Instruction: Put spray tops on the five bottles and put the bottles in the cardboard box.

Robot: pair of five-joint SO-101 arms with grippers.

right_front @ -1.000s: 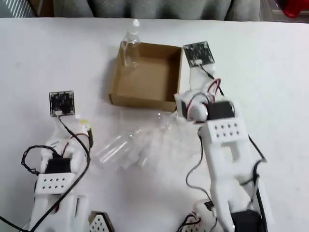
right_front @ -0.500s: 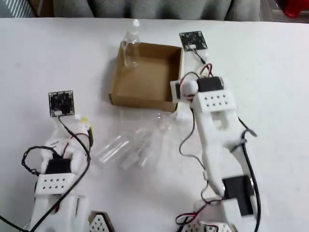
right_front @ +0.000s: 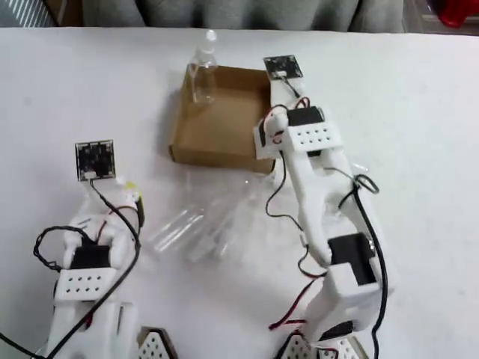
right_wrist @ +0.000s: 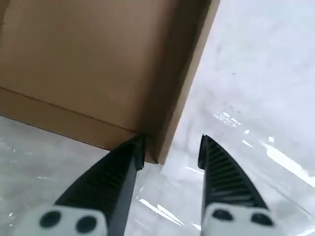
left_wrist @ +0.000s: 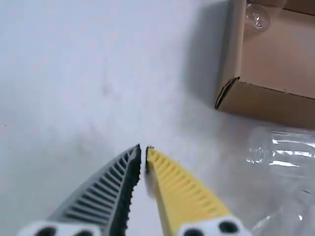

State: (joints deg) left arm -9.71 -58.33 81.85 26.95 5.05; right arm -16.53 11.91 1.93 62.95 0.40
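We are observing one bottle standing in the cardboard box, other bottles lying beside it. The right gripper is hovering over a box corner, jaws apart; the left gripper is pinched together, empty.

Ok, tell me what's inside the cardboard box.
One clear bottle stands in the far left corner of the cardboard box; the floor around it is bare. The right arm covers the near right corner from above.
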